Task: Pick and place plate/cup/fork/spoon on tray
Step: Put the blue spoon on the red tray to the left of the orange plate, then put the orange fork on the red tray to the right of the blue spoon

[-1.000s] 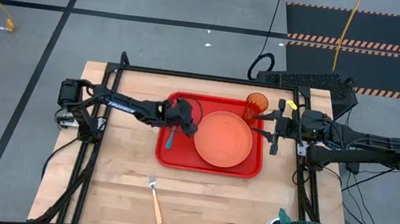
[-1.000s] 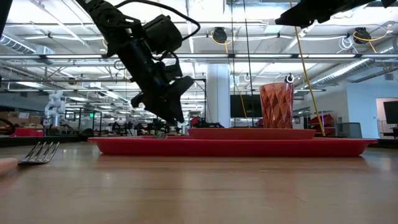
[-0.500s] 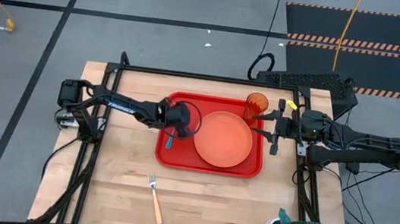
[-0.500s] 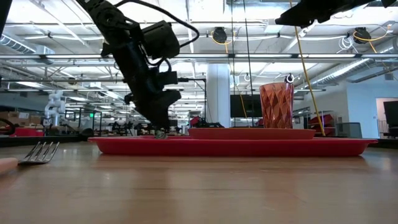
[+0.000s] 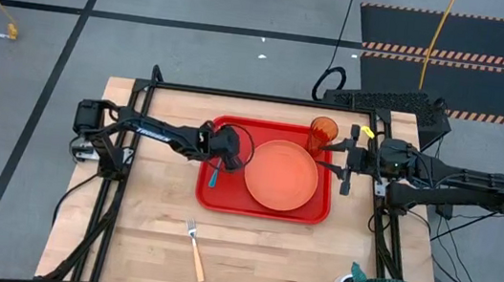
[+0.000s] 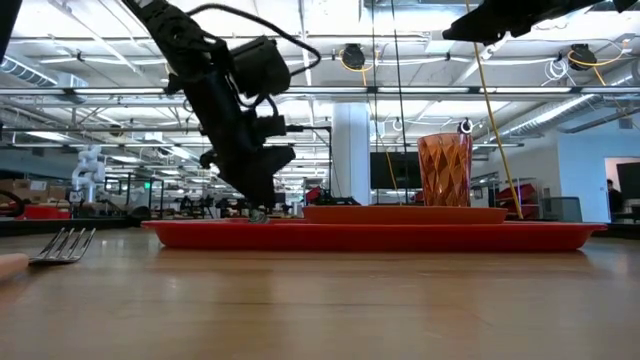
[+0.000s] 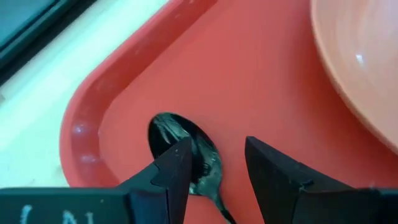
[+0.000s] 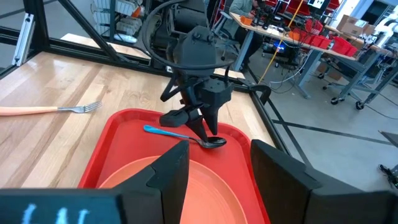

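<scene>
Now the left gripper (image 5: 229, 150) hangs low over the 9 o'clock side of the large red rectangular plastic tray (image 5: 263, 206), its two dark fingers (image 7: 176, 172) parted a little and straddling the neck of the small spoon with dark metal bowl and thin light-blue handle (image 5: 213, 172). The spoon lies flat on the tray floor, and the fingers do not appear to pinch it; I judge it set down and let go. The round flat orange-salmon plastic plate (image 5: 282, 175) sits at the tray's centre, just beside the spoon, and the translucent amber-orange plastic tumbler (image 5: 322, 132) stands upright at the tray's 1 o'clock corner. The right gripper (image 5: 345, 159) waits past the tray's 3 o'clock edge with its fingers spread apart and nothing between them.

Only the small fork with silver tines and an orange-tan handle (image 5: 195, 250) is left on the bare wooden table (image 5: 145, 224), well apart from the tray toward 7 o'clock. It should be light, stiff and thin, lying flush with the wood, so it will likely skid under a shallow pinch. The handle's middle looks the best hold, across its narrow width, since the tines are slick metal.
</scene>
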`<action>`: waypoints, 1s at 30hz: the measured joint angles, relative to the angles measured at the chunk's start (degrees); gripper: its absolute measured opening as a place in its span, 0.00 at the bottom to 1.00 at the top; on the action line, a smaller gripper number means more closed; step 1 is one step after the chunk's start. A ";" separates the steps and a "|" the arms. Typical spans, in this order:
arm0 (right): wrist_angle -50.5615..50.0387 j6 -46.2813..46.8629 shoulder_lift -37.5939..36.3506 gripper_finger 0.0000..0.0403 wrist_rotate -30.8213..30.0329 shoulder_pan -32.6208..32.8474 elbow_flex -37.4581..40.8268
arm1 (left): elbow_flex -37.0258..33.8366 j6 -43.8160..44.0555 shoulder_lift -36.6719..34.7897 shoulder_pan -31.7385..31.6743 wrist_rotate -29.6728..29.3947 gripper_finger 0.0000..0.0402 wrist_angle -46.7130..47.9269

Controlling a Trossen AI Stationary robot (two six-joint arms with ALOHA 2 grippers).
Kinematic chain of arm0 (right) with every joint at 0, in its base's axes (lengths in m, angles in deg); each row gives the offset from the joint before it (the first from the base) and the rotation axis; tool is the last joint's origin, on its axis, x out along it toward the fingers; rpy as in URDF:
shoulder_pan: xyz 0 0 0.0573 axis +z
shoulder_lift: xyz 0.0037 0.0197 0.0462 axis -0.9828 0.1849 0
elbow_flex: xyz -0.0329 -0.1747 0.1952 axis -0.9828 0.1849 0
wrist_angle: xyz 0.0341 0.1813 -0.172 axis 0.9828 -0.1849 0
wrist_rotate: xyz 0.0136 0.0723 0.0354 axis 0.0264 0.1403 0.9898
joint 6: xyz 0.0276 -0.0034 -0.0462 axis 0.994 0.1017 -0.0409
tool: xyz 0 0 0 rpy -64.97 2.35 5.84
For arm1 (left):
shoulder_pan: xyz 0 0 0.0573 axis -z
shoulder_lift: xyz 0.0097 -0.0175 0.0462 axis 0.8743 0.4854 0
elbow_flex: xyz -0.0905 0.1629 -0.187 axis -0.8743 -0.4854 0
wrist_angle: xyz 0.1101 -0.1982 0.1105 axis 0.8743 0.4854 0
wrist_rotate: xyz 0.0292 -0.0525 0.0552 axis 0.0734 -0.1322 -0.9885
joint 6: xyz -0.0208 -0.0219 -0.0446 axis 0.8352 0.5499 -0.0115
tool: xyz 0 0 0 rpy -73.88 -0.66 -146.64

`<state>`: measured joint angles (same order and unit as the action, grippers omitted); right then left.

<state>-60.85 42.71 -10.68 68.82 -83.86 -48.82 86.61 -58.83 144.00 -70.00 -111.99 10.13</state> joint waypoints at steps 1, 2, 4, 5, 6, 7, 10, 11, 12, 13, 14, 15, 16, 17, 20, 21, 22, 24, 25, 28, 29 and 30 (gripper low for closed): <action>0.02 0.00 0.00 0.41 0.00 0.00 0.00 | 0.02 0.02 0.71 -0.02 -0.45 0.38 -0.23; 0.02 0.00 -0.02 0.41 0.01 0.00 0.00 | 0.02 0.02 1.42 -0.02 -0.75 0.38 0.09; 0.00 0.00 -0.02 0.41 0.00 0.00 0.00 | -0.02 0.06 3.77 0.00 -1.31 0.38 -0.28; 0.02 0.00 -0.02 0.41 -0.02 0.00 0.00 | 0.07 0.40 5.24 0.02 -1.34 0.38 -1.04; -0.02 0.00 0.00 0.41 -0.02 0.00 0.00 | 0.10 1.18 6.87 0.05 -1.66 0.38 -1.25; 0.00 0.00 0.00 0.41 -0.02 0.00 0.02 | 0.26 1.56 8.17 0.17 -2.43 0.38 -1.67; 0.00 0.00 0.00 0.41 -0.09 0.00 0.00 | 0.50 3.04 11.83 0.55 -3.77 0.38 -3.53; 0.00 0.00 0.00 0.41 -0.10 0.00 0.00 | 0.54 3.59 12.71 0.80 -4.46 0.38 -4.55; 0.00 -0.02 0.01 0.41 -0.15 0.00 0.00 | 0.57 4.02 13.23 1.11 -5.38 0.38 -4.98; 0.00 -0.02 0.02 0.41 -0.13 0.00 0.00 | 0.56 4.28 13.37 1.43 -6.16 0.38 -5.08; 0.00 -0.02 0.02 0.41 -0.15 0.00 0.00 | 0.52 4.34 13.39 1.76 -6.95 0.38 -5.22; 0.00 -0.10 0.02 0.41 -0.15 0.00 0.00 | 0.43 4.29 13.14 2.02 -7.58 0.38 -5.29; 0.00 -0.19 0.02 0.41 -0.15 0.00 0.00 | 0.33 3.93 12.60 2.17 -7.96 0.38 -5.22; 0.00 -0.22 0.02 0.41 -0.15 0.00 0.00 | 0.25 3.64 11.88 2.29 -8.33 0.38 -4.64; -0.04 -0.22 0.04 0.41 -0.15 0.00 0.00 | -0.13 3.04 8.32 2.25 -8.37 0.38 -0.15; -0.06 -0.22 0.04 0.41 -0.15 0.00 0.01 | -0.19 3.01 7.08 2.04 -8.14 0.38 1.92; -0.06 -0.18 0.04 0.41 -0.15 0.00 0.00 | -0.29 3.29 5.74 1.85 -8.07 0.38 4.11; -0.35 0.01 0.07 0.41 -0.10 0.00 0.02 | -0.32 4.48 3.16 1.45 -8.41 0.38 8.11; -0.33 0.03 0.07 0.41 -0.09 0.00 0.00 | -0.23 5.21 1.96 1.30 -8.79 0.38 9.41; -0.42 0.13 0.07 0.41 -0.02 0.00 0.02 | -0.19 6.99 -0.54 1.18 -9.23 0.38 14.10; -0.37 0.15 0.09 0.41 -0.02 0.00 0.02 | -0.17 7.06 -0.88 1.30 -9.26 0.38 14.32; -0.43 0.15 0.11 0.41 0.00 0.00 0.02 | -0.17 7.25 -1.29 1.36 -9.26 0.38 14.85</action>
<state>-61.28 42.87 -10.57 68.82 -83.86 -48.80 86.44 -51.58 142.71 -68.64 -121.25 24.98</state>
